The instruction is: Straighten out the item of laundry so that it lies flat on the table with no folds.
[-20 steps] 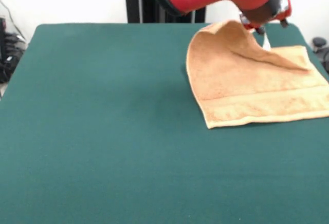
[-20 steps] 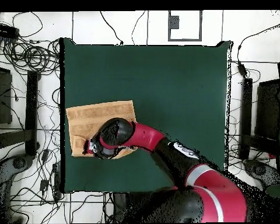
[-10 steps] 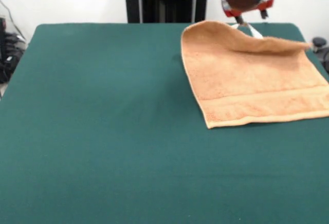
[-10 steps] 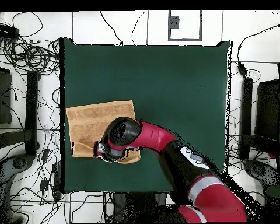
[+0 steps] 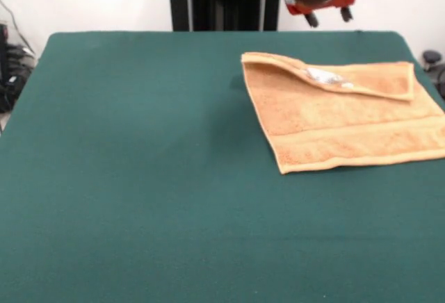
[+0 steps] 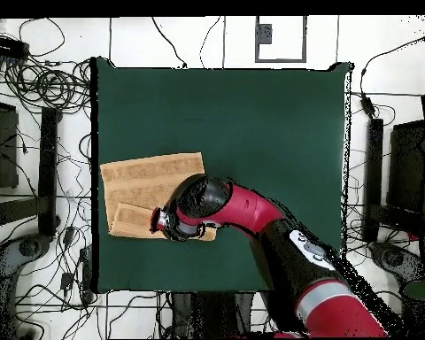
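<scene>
The tan-orange towel (image 5: 341, 122) lies at the far right of the green table (image 5: 139, 164) in the front view. Its far edge is folded over toward the camera into a long flap (image 5: 361, 80), with a white label (image 5: 327, 76) showing on it. A woven band runs along the near hem. My gripper (image 5: 328, 17) hangs above the towel's far edge, its two dark tips apart and empty. In the overhead view the towel (image 6: 145, 177) lies by the left edge of the table (image 6: 251, 124), and the red arm's wrist (image 6: 191, 208) covers its lower right part.
The towel's right end reaches the table's right edge in the front view. The black pedestal (image 5: 222, 1) stands behind the far edge. Cables and stands (image 6: 48, 88) surround the table on the floor.
</scene>
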`<state>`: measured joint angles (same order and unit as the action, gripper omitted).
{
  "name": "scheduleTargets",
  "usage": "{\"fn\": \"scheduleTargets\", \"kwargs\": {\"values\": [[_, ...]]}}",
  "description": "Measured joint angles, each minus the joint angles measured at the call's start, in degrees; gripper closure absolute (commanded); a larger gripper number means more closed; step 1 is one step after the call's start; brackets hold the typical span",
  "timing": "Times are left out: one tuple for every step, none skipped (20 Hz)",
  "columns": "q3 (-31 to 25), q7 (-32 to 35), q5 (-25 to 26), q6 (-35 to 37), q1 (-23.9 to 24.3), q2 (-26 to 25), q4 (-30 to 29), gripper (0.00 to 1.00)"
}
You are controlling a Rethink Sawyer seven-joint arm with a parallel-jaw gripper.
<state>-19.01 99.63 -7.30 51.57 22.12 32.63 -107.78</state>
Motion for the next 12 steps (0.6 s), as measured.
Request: {"fn": "scheduleTargets", "kwargs": {"values": [[0.08, 0.0, -0.26, 0.0, -0.01, 0.24, -0.13, 0.0], [0.33, 0.0, -0.52, 0.0, -0.05, 0.54, -0.29, 0.0], [0.57, 0.0, -0.77, 0.01, -0.09, 0.84, -0.44, 0.0], [0.82, 0.0, -1.02, 0.01, -0.14, 1.14, -0.59, 0.0], [1.13, 0.0, -0.88, 0.0, -0.26, 1.18, -0.49, 0.0], [1.86, 0.0, -0.15, -0.12, -0.64, 1.11, -0.1, 0.0], [2.59, 0.0, 0.58, -0.23, -1.01, 1.03, 0.29, 0.0], [2.98, 0.0, 1.23, -0.53, -1.28, 0.89, 0.65, 0.0], [3.6, 0.0, 2.35, -1.39, -1.75, 0.57, 1.27, 0.0], [4.22, 0.0, 3.47, -2.25, -2.21, 0.24, 1.89, 0.0], [4.84, 0.0, 4.59, -3.11, -2.68, -0.08, 2.52, 0.0], [5.41, 0.0, 5.56, -4.22, -3.14, -0.35, 3.03, 0.0]]}}
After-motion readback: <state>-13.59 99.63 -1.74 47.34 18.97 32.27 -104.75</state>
